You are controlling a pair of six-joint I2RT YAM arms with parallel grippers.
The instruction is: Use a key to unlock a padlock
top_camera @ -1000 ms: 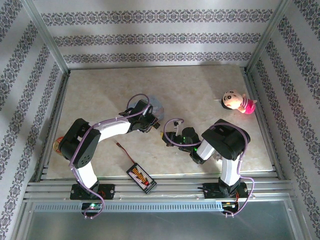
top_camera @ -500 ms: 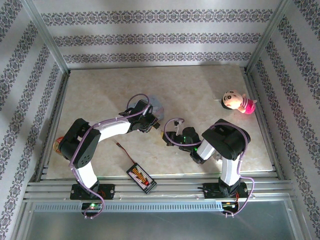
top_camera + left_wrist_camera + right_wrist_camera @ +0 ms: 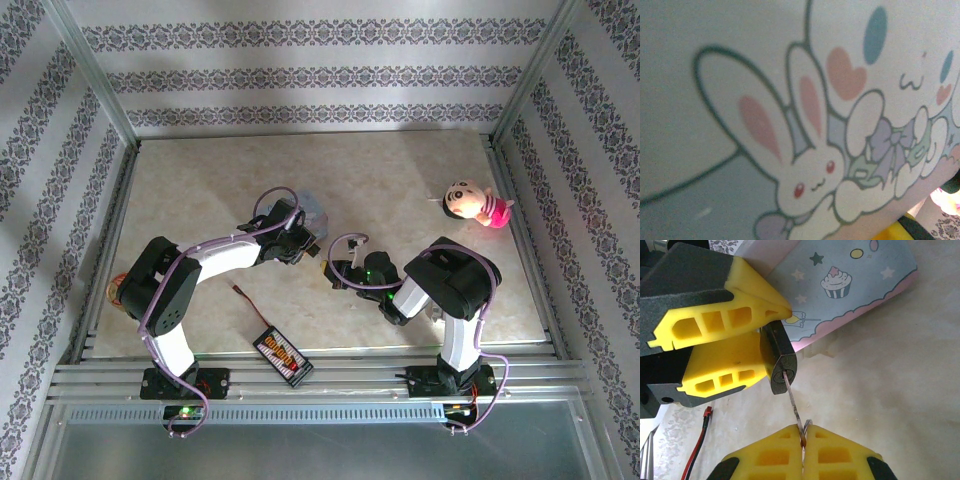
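padlock (image 3: 780, 365), one, in clenched left claw (image 3: 776, 342), one key (image 3: 791, 399) inserted, right claw (image 3: 802, 437) pinching it

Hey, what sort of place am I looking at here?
Probably a robot test booth, not a home: a left arm and a right arm bolted to a metal rail, patterned wall panels boxing in the table, and props like a doll.

Matt dark metal padlock (image 3: 779, 362), thin shiny key (image 3: 792, 402), smooth printed tin (image 3: 855, 285).
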